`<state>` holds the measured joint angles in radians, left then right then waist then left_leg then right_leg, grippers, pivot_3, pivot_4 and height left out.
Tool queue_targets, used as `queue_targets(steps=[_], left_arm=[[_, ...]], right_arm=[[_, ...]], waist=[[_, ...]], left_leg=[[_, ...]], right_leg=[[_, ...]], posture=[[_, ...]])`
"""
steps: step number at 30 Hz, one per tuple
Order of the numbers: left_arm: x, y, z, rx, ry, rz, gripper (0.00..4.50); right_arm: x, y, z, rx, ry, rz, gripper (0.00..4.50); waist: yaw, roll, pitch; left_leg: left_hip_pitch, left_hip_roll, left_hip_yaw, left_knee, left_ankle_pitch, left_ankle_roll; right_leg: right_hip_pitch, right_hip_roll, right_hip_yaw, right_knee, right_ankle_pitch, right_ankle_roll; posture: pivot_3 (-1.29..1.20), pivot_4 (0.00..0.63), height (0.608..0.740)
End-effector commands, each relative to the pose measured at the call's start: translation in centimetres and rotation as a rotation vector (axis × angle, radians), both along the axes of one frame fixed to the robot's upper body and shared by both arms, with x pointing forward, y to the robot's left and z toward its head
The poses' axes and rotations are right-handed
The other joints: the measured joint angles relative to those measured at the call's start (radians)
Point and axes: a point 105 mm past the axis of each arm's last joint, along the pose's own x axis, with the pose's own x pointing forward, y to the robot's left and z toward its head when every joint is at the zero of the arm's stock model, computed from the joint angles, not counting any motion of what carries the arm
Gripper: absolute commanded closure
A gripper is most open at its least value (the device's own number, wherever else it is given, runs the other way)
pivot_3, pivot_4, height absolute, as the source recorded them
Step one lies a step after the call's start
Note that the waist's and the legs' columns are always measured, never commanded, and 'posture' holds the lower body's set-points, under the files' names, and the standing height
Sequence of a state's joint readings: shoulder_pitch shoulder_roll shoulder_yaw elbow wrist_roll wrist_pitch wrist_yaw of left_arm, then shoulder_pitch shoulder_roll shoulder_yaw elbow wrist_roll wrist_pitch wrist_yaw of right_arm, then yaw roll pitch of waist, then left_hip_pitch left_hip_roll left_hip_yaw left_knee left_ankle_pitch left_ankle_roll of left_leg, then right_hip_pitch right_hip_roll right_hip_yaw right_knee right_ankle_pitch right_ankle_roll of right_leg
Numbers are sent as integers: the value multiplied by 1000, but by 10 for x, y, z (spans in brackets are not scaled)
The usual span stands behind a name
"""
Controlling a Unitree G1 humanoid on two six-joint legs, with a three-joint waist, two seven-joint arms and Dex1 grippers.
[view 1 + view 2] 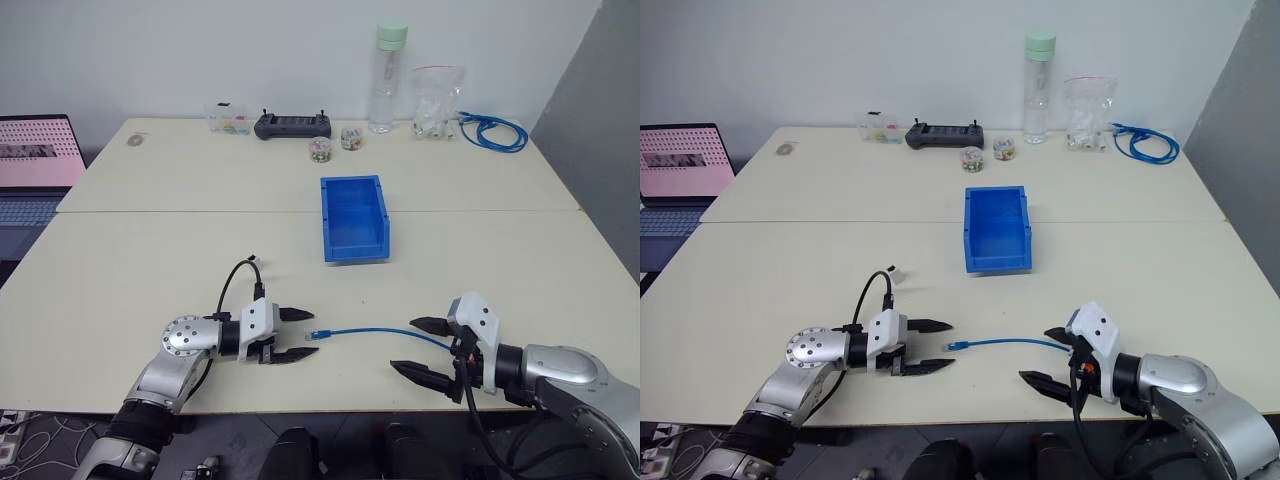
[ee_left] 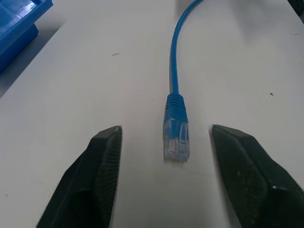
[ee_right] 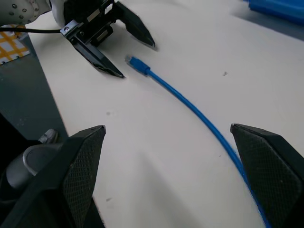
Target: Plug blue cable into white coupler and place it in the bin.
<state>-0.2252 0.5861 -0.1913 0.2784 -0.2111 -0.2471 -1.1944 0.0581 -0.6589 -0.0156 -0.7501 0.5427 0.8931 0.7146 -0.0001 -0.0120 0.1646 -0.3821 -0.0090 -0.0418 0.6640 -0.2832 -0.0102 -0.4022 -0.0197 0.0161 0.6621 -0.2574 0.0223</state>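
The blue cable (image 1: pixel 365 330) lies flat on the near part of the pale table (image 1: pixel 150 260), running roughly level between the two grippers. Its clear plug tip (image 2: pixel 176 142) faces the left gripper (image 1: pixel 300 334), whose two black fingers (image 2: pixel 97 175) stand apart on either side of the plug without touching it (a gap of bare table shows on each side in the left wrist view). The fingers hold nothing. The right gripper (image 1: pixel 422 347) is at the cable's other end, near the table's front edge; its fingers (image 3: pixel 78 166) are spread wide and empty, with the cable passing between them on the table surface in the right wrist view. The cable's far end near this gripper is hidden, so its plug cannot be told. The bin (image 1: pixel 354 218) stands farther back, near the middle of the table, well apart from both grippers, and its interior looks empty. Along the back edge of the table are a black controller (image 1: pixel 292 125), a tall clear bottle with a pale green cap (image 1: pixel 388 78), a clear plastic bag (image 1: pixel 436 103) and a coiled bundle of blue cable (image 1: pixel 492 131). A laptop (image 1: pixel 35 160) sits off the table's left side.
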Motion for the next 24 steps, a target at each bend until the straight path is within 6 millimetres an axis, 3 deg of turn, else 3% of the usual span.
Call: queue_targets(steps=[1,3,12,18,24], left_arm=[[-2,7,-19,71,54,17,2290],[-4,7,-21,73,62,12,2754],[-15,19,-27,74,112,48,3944],[-4,12,-13,0,162,143,4210],[-18,-18,28,-220,651,153,4211]], right_arm=[[-2,5,8,24,-18,17,0],[-1,7,9,32,-16,16,0],[-2,6,10,38,2,6,0],[-3,8,14,77,27,1,0],[-11,11,32,291,183,7,0]], waist=[[0,0,0],[0,0,0],[-6,1,-5],[-7,1,-5],[-10,-2,-3]], left_leg=[[0,0,0,0,0,0],[0,0,0,0,0,0],[1,1,0,-1,0,0],[1,1,0,-1,0,0],[-1,1,-2,0,0,0]], right_leg=[[0,0,0,0,0,0],[0,0,0,0,0,0],[0,1,1,0,0,0],[0,1,1,0,0,-1],[0,1,0,1,0,0]], posture=[[0,150,740],[0,150,740],[0,150,740],[0,150,740],[0,150,740]])
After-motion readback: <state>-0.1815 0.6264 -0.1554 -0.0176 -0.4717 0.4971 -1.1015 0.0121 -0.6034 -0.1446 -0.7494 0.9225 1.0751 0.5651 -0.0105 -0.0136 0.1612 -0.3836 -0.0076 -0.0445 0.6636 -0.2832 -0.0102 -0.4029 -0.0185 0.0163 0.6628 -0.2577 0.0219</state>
